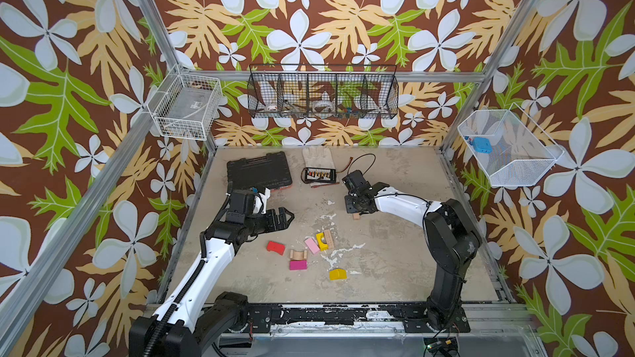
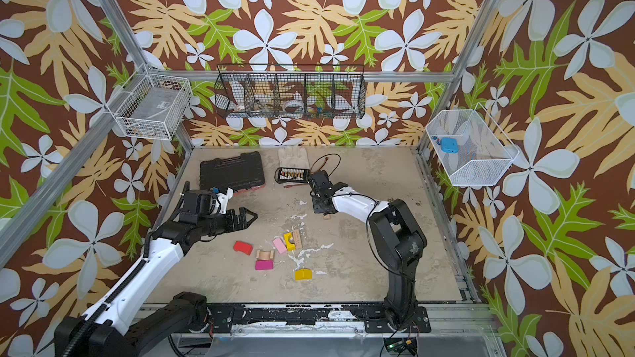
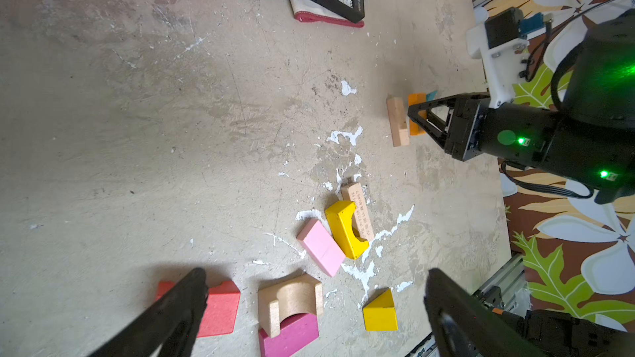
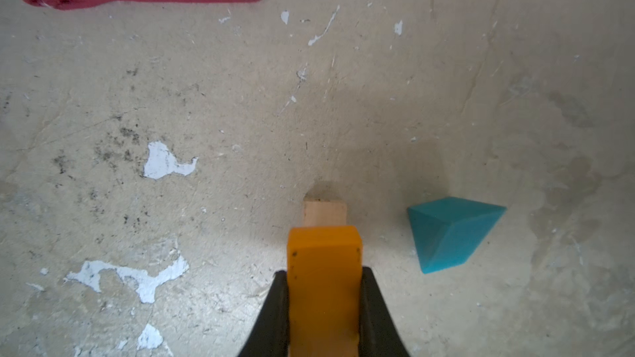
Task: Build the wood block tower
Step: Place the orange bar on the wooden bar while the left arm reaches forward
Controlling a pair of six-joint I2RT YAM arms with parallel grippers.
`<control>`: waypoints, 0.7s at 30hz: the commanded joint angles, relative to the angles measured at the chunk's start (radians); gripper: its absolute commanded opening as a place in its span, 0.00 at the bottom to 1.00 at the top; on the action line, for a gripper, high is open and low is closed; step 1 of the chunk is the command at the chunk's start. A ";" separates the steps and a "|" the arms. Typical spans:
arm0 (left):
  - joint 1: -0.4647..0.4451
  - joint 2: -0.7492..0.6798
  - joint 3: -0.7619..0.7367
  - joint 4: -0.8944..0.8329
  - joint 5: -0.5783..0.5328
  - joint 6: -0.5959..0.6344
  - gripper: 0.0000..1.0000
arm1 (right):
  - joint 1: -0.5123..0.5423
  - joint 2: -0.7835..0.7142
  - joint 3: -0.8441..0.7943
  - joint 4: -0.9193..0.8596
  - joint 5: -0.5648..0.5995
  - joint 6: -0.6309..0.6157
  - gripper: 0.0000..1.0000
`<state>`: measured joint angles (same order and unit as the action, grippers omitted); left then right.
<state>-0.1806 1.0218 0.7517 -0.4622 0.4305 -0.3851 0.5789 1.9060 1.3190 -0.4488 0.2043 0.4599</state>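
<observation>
Orange block [image 4: 323,248] part-hidden in right gripper [image 4: 324,271]

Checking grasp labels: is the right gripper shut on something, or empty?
Shut on the orange block: in the right wrist view the right gripper has both fingers pressed against the block's sides.

magenta block [image 3: 292,334] cropped, plain block [image 4: 324,212] mostly hidden

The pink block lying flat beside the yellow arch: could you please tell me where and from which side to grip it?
Probably its two short ends, coming straight down: the pink block lies flat, the yellow arch crowds one long side, and both ends look clear.
</observation>
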 commanded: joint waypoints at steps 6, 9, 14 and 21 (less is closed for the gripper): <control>-0.008 -0.021 0.001 0.009 0.000 0.011 1.00 | -0.002 -0.001 -0.011 0.002 0.020 0.044 0.02; -0.008 -0.028 0.001 0.010 0.001 0.011 1.00 | -0.002 0.028 0.005 -0.002 -0.001 0.034 0.03; -0.017 -0.020 0.001 0.008 0.000 0.011 1.00 | -0.002 0.041 0.010 -0.004 0.006 0.031 0.02; -0.020 -0.023 0.001 0.008 -0.004 0.009 1.00 | -0.001 0.030 -0.001 0.004 -0.006 0.023 0.08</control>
<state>-0.1986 1.0012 0.7517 -0.4618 0.4263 -0.3847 0.5770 1.9411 1.3190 -0.4461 0.2054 0.4892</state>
